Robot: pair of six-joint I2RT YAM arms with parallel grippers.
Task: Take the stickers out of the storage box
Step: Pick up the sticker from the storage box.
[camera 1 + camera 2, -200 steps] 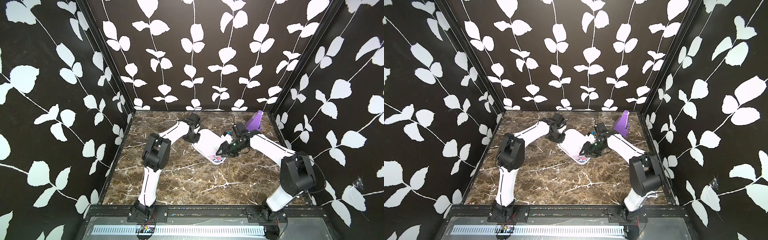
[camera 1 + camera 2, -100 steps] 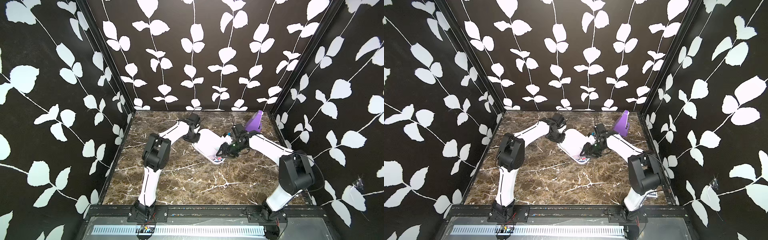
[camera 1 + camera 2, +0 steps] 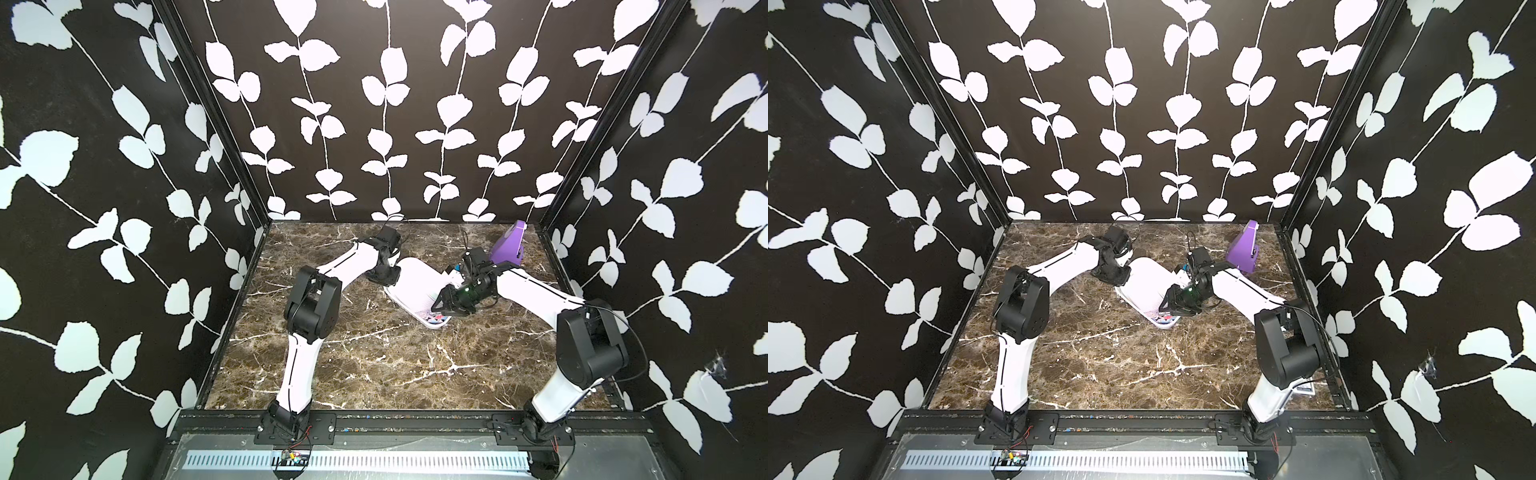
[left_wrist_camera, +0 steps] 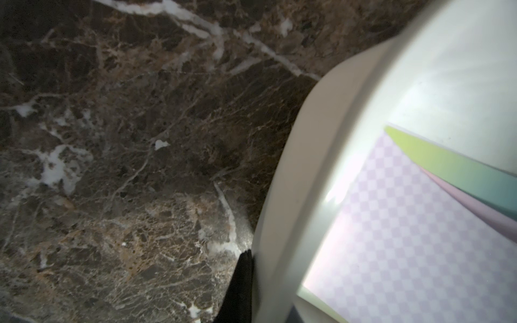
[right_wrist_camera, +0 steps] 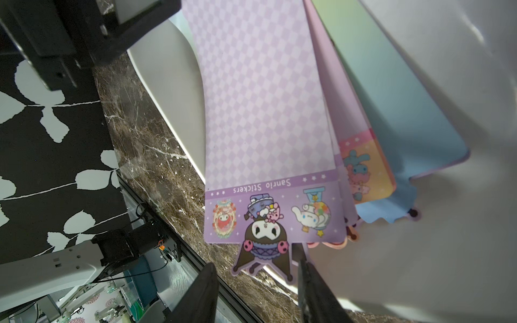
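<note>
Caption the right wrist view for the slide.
Right gripper, jaws open, straddles the cartoon end of the top lilac sticker sheet in the white box.

The storage box [image 3: 415, 279] sits between the left gripper [image 3: 388, 279] and right gripper [image 3: 442, 308], stickers [image 3: 435, 319] showing at its near end.

Marble tabletop [image 3: 374, 365] — storage box [image 3: 413, 280], purple wedge [image 3: 509, 247]

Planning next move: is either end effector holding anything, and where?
Left end effector grips the rim of the shallow white plastic storage box. Right end effector, open around the lilac checkered sticker sheet, holds nothing.
</note>
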